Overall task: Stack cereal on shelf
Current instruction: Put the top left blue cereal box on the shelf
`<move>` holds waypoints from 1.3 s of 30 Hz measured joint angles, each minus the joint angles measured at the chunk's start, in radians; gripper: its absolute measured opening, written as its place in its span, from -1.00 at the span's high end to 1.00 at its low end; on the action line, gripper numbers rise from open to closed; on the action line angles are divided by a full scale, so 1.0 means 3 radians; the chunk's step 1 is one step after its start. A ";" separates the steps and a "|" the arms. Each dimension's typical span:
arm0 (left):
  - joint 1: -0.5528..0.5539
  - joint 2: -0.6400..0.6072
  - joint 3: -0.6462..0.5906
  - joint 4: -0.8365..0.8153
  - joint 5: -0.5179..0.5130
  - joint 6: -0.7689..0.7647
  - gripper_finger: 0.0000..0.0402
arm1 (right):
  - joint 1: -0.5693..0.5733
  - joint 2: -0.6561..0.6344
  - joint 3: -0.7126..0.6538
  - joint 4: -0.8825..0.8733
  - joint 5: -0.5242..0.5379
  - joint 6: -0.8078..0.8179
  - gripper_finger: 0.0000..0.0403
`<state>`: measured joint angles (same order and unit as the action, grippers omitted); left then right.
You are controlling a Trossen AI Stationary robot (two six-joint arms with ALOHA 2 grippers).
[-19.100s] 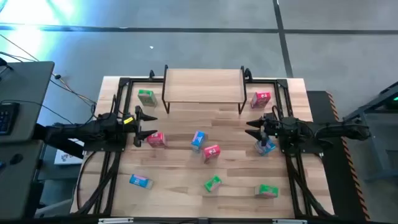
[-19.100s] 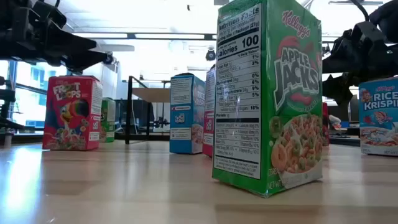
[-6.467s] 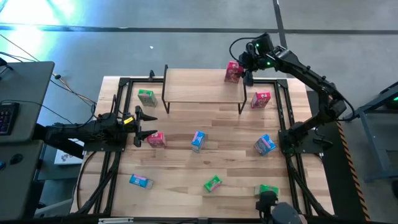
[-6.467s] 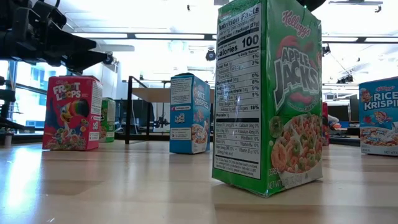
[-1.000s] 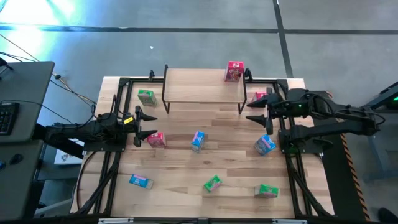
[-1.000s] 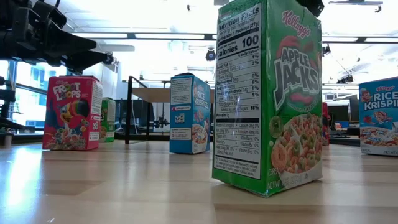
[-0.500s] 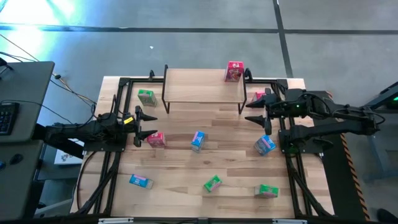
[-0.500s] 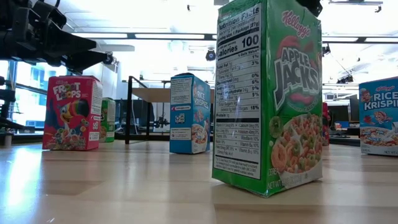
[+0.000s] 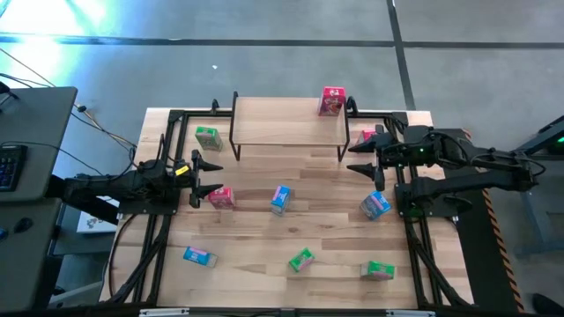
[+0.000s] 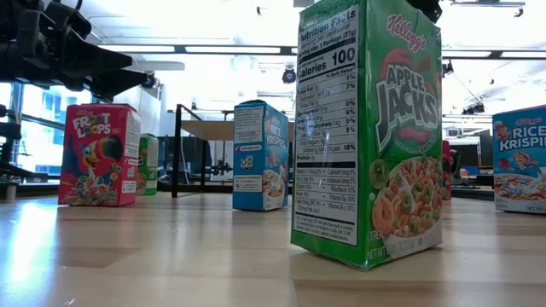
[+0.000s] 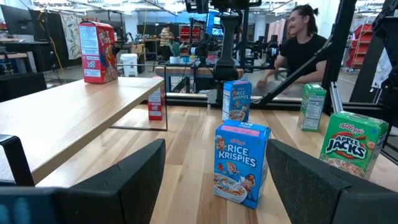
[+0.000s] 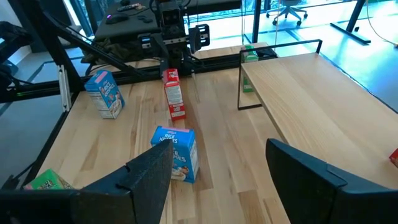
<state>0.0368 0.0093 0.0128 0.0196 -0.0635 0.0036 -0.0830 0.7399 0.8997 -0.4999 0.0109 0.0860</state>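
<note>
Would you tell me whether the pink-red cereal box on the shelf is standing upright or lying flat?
Upright. The pink-red cereal box stands on its narrow end at the shelf's right end; the left wrist view shows it standing tall.

Two matte black, multi-jointed robot arms are mounted on black metal frame rails; the left arm (image 9: 115,187) carries a small yellow marking near its wrist, while a green indicator light glows on the right arm (image 9: 476,167). Each ends in a two-finger gripper, left gripper (image 9: 201,179) and right gripper (image 9: 366,157), with broad, angular black fingers (image 11: 127,180) of plain textured plastic.
</note>
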 joint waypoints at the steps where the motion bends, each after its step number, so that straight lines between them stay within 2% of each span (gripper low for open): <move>1: 0.0001 -0.0001 0.0000 0.0000 0.0000 0.0000 -0.35 | 0.0000 0.0000 0.0000 0.0001 0.0000 0.0000 -0.24; 11: 0.0000 -0.0001 0.0000 0.0003 0.0000 -0.0078 -0.35 | 0.0000 0.0000 0.0000 0.0000 0.0000 0.0000 -0.24; 15: 0.0000 0.0000 0.0000 0.0058 0.0001 -0.0539 -0.35 | 0.0000 0.0000 0.0000 0.0000 0.0000 0.0000 -0.24; 22: 0.0001 -0.0001 0.0000 0.0522 0.0026 -0.1293 -0.35 | 0.0000 0.0000 0.0000 0.0000 0.0000 0.0000 -0.24; 30: 0.0000 0.0000 0.0098 0.0785 0.0049 -0.1238 -0.35 | 0.0000 0.0000 0.0000 0.0000 0.0000 0.0000 -0.24; 39: 0.0001 0.0258 0.0634 0.0757 -0.0086 -0.0708 -0.35 | -0.0001 0.0000 0.0000 0.0000 0.0000 0.0000 -0.24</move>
<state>0.0371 0.0866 0.2029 0.2468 -0.0892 -0.2089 -0.0832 0.7399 0.8997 -0.4999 0.0109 0.0860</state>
